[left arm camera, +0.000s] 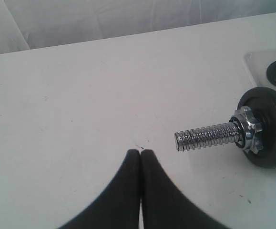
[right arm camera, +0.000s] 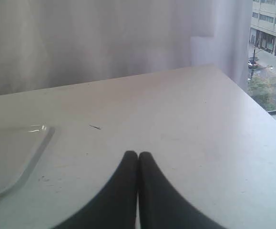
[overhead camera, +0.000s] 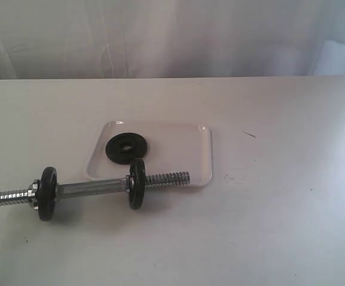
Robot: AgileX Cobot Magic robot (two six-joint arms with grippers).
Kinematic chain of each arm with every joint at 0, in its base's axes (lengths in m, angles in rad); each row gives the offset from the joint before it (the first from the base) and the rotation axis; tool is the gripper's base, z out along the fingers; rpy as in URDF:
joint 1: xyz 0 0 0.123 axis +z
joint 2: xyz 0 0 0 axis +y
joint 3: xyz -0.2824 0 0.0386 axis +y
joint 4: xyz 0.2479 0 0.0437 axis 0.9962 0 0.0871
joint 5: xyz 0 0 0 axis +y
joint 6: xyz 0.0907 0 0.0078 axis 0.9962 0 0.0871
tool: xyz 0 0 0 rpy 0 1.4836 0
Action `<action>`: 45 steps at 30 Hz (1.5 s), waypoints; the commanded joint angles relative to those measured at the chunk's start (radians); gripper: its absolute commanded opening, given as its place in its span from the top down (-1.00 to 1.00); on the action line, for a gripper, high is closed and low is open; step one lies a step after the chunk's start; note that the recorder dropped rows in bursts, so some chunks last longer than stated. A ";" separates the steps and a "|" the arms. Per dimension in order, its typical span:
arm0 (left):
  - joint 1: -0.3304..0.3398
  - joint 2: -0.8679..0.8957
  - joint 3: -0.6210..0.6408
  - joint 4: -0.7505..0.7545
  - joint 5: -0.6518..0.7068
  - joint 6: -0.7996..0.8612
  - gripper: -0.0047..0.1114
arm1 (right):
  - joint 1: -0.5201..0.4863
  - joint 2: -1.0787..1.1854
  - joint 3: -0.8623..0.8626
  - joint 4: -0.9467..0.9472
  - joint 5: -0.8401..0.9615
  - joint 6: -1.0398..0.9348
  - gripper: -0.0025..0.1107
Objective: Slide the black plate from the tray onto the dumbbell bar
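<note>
1. Three black weight discs are counted. One is the loose black plate [overhead camera: 124,148], lying flat in the upper-left part of the tray [overhead camera: 178,156], centre of the exterior frame. The other two are the left mounted plate [overhead camera: 47,193] and the right mounted plate [overhead camera: 137,183], both standing upright on the dumbbell bar [overhead camera: 95,189].
2. One tray and one dumbbell bar are counted, both on the white surface [overhead camera: 279,226]. The bar lies across the lower left of the exterior frame. Its right threaded end [overhead camera: 169,177] overlaps the tray's lower edge in the picture, but contact cannot be confirmed.
3. One star collar nut [left arm camera: 247,130] is clearly seen in the left wrist view. It sits against a mounted plate, with bare thread beyond it.
4. Two end effectors are counted. The left end effector [left arm camera: 141,152] has its fingertips pressed together and holds nothing. The right end effector [right arm camera: 138,155] is the same. Neither appears in the exterior view.
5. Handling, as a judgement: the loose plate looks rigid, dense for its size and not fragile, with a matte finish that should grip well.
6. It lies low on a glossy tray that may shift. Take hold either across the raised rim or with one finger through the centre hole, then turn it upright to meet the free right thread.
</note>
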 commanded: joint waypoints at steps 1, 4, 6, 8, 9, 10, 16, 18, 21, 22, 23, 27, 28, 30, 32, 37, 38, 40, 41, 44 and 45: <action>-0.002 -0.005 0.003 -0.006 -0.002 0.000 0.92 | -0.004 -0.005 -0.002 -0.002 -0.007 0.002 0.96; -0.002 -0.005 0.003 -0.006 -0.002 0.000 0.92 | -0.004 -0.005 -0.002 -0.002 -0.007 0.002 0.96; -0.002 -0.005 0.003 -0.006 -0.002 0.000 0.92 | -0.004 -0.005 -0.002 -0.009 -0.015 -0.007 0.96; -0.002 -0.005 0.003 -0.006 -0.002 0.000 0.92 | -0.004 -0.005 -0.002 -0.009 -0.019 -0.010 0.96; -0.002 -0.005 0.003 -0.006 -0.002 0.000 0.92 | -0.004 -0.005 -0.002 -0.009 -0.019 -0.010 0.96; -0.002 -0.005 0.003 -0.006 -0.002 0.000 0.92 | -0.004 -0.005 -0.002 -0.009 -0.019 -0.010 0.96; -0.002 -0.005 0.003 -0.006 -0.010 0.000 0.92 | -0.004 -0.005 -0.002 -0.009 -0.066 -0.010 0.96; -0.002 -0.005 0.003 -0.006 -0.045 -0.004 0.92 | -0.004 -0.005 -0.002 -0.009 -0.112 -0.013 0.96; -0.002 -0.005 0.003 -0.034 -0.073 -0.093 0.92 | -0.004 -0.005 -0.002 -0.009 -0.260 -0.013 0.96; -0.002 -0.005 0.003 -0.061 -0.091 -0.126 0.92 | -0.004 -0.005 -0.002 -0.009 -0.316 -0.013 0.96; -0.002 -0.005 0.003 -0.080 -0.111 -0.167 0.92 | -0.004 -0.005 -0.002 0.003 -0.369 -0.013 0.96; -0.002 -0.005 -0.001 -0.113 -0.165 -0.286 0.92 | -0.004 -0.005 -0.002 0.017 -0.434 -0.011 0.96; -0.002 -0.005 -0.020 -0.113 -0.171 -0.301 0.92 | -0.004 -0.005 -0.002 0.017 -0.422 -0.011 0.96; -0.002 -0.005 -0.065 -0.113 -0.134 -0.322 0.92 | -0.004 -0.005 -0.038 0.032 -0.372 -0.008 0.96; -0.002 -0.005 -0.101 -0.113 -0.094 -0.341 0.92 | -0.004 -0.005 -0.070 0.064 -0.313 -0.008 0.96; -0.002 -0.005 -0.236 -0.113 0.018 -0.404 0.92 | -0.004 -0.005 -0.179 0.110 -0.154 -0.008 0.96; -0.002 -0.005 -0.266 -0.113 0.055 -0.404 0.92 | -0.004 -0.005 -0.198 0.119 -0.132 -0.008 0.96; -0.002 -0.005 -0.324 -0.113 0.131 -0.404 0.92 | -0.004 -0.005 -0.236 0.135 -0.090 -0.008 0.96; -0.002 -0.005 -0.357 -0.113 0.178 -0.402 0.92 | -0.004 -0.005 -0.259 0.140 -0.063 -0.008 0.96; -0.002 -0.005 -0.445 -0.113 0.305 -0.384 0.92 | -0.004 -0.005 -0.329 0.149 0.021 -0.008 0.96; -0.002 -0.002 -0.476 -0.113 0.345 -0.378 0.92 | -0.004 -0.005 -0.356 0.156 0.057 -0.008 0.96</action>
